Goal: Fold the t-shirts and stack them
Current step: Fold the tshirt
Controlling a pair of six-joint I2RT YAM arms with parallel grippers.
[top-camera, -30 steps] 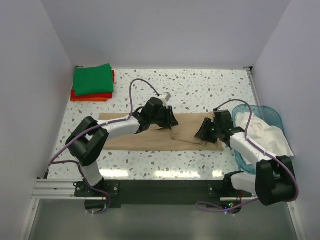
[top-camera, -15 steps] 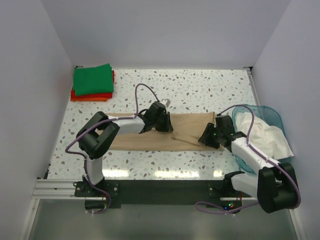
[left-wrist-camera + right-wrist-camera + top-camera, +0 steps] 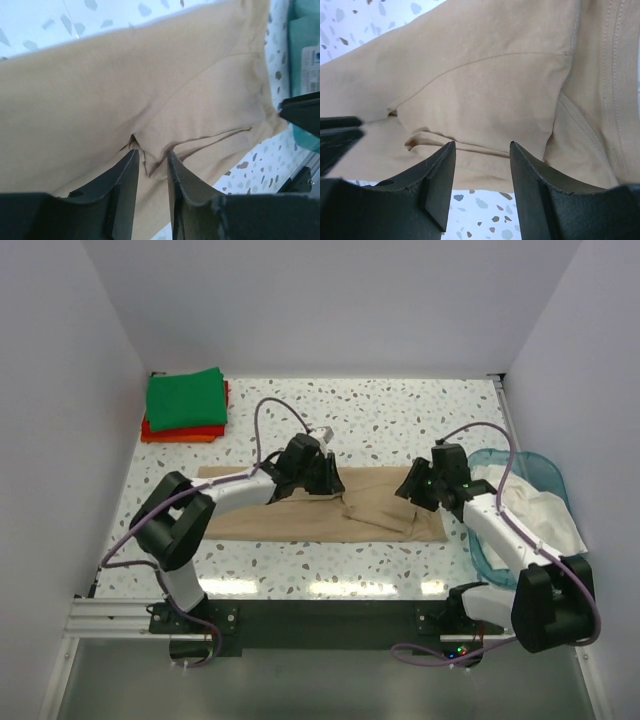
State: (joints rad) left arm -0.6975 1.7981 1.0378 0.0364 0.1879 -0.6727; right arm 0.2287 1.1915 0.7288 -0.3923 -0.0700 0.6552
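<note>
Tan t-shirt [image 3: 300, 520] under left gripper [image 3: 152, 156], barely parted, and right gripper [image 3: 482, 148], wider; both angled down, empty

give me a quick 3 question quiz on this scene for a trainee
1. True or false: the green t-shirt lies on top of the red-orange t-shirt.
2. Where is the whitish t-shirt? A in the blue tub; B on the green one; C spread out flat.
3. Fill in: the left claw and right claw both hover over the ___ t-shirt.
Key: 1 true; 2 A; 3 tan-beige t-shirt.
</note>
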